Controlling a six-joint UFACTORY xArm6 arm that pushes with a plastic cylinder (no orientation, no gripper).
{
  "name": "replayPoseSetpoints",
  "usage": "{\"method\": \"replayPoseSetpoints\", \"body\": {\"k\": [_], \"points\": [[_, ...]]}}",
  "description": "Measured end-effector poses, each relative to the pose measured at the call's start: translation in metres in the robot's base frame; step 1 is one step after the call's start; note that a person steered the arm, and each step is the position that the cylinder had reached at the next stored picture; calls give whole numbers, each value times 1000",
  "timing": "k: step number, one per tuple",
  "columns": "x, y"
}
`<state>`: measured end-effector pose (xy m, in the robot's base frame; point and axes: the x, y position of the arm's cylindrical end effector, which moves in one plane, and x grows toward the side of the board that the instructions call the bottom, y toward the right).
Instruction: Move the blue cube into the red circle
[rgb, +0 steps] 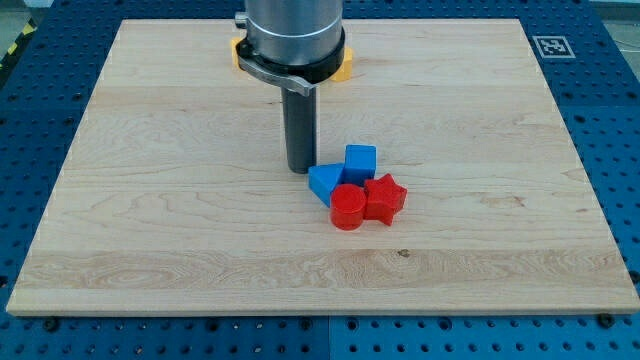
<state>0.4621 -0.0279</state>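
Note:
The blue cube (360, 161) sits just right of the board's middle, touching the red circle-shaped block (348, 208) below it. A blue triangular block (324, 182) lies at the cube's lower left and a red star-shaped block (385, 197) at its lower right; the four are bunched together. My tip (300, 168) rests on the board just left of the blue cube and against the upper left of the blue triangular block.
The blocks lie on a wooden board (180, 200) set on a blue perforated table. A yellow block (343, 66) is partly hidden behind the arm at the view's top. A black-and-white marker (552, 45) sits at the board's top right corner.

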Motion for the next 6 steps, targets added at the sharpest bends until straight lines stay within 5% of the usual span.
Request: {"method": "replayPoseSetpoints", "body": {"k": [3, 6], "points": [[-40, 66], [4, 78]]}}
